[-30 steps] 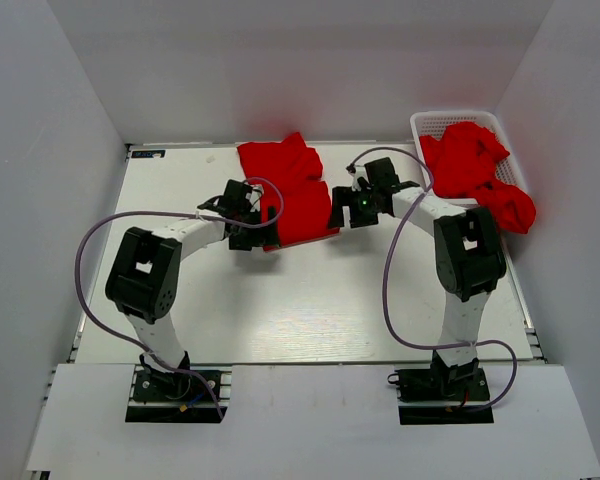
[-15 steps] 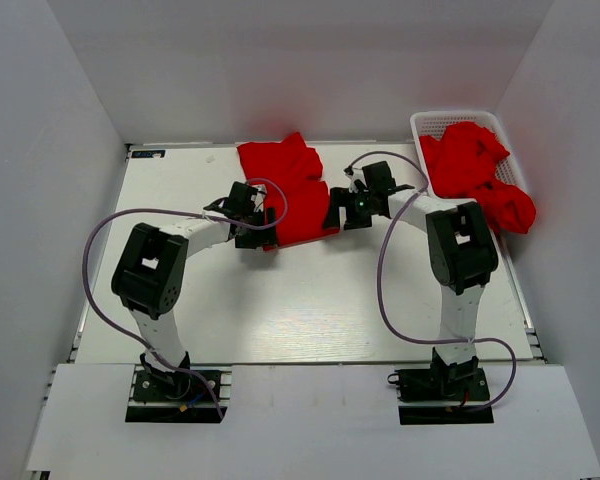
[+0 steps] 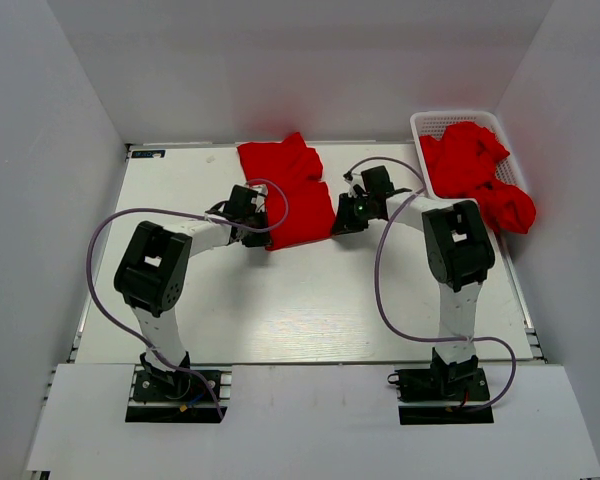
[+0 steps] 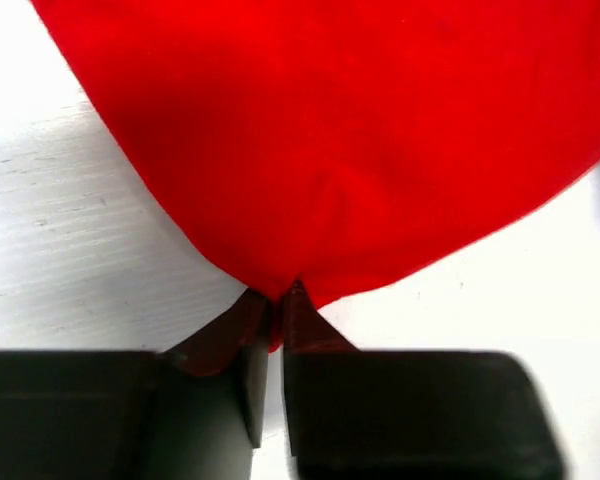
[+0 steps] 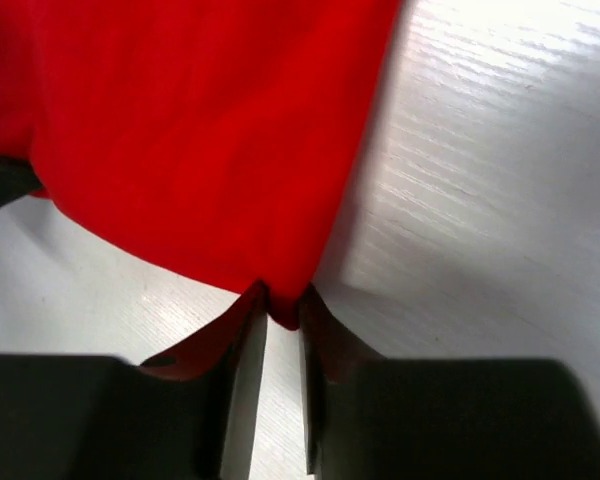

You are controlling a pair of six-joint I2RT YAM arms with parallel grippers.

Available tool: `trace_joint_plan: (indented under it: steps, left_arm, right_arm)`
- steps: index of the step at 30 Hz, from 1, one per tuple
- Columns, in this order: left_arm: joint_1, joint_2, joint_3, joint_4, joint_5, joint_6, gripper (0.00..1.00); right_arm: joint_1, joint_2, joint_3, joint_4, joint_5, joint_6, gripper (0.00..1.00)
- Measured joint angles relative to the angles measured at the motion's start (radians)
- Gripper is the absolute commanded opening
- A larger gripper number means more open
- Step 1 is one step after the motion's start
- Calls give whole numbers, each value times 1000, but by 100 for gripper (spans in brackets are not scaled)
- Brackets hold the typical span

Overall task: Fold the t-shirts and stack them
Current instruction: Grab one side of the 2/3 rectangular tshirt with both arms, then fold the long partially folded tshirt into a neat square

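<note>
A bright red t-shirt lies crumpled on the white table at the back centre. My left gripper is shut on the shirt's near left edge; the left wrist view shows red cloth pinched between the tips of the left gripper. At the shirt's near right edge my right gripper is shut on the cloth too, and the right wrist view has a fold of red fabric caught in the right gripper. More red t-shirts are heaped in the basket.
A white mesh basket stands at the back right corner, its shirts spilling over the right rim. White walls enclose the table on three sides. Purple cables loop out from both arms.
Both grippers went from open to shut on the near edge of the red shirt, each moving slightly inward toward the cloth. The shirt's near edge has drawn in a little.
</note>
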Motion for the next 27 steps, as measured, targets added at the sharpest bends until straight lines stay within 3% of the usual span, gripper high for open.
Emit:
trace_joint_plan:
  steps: [2,3,11,19,27]
  left_arm:
    - [0,0,-2,2,7,-5,1]
    - [0,0,-3,3,11,-5,0]
    - [-4,-85,-75,-21,48,-10,0]
    - [-50,-395,-129,-142,147,-10,0]
    - [-80,-514,-154,-288,233,-45,0]
  right_arm:
    - [0,2,-5,0,-2,1,10]
    - [0,2,-8,1,-4,3,0]
    - [1,-61,-67,-13,-10,-22,0]
    - [13,-412,-267,-91,5,-26,0]
    - [27,-606,-329,-266,9,0,0]
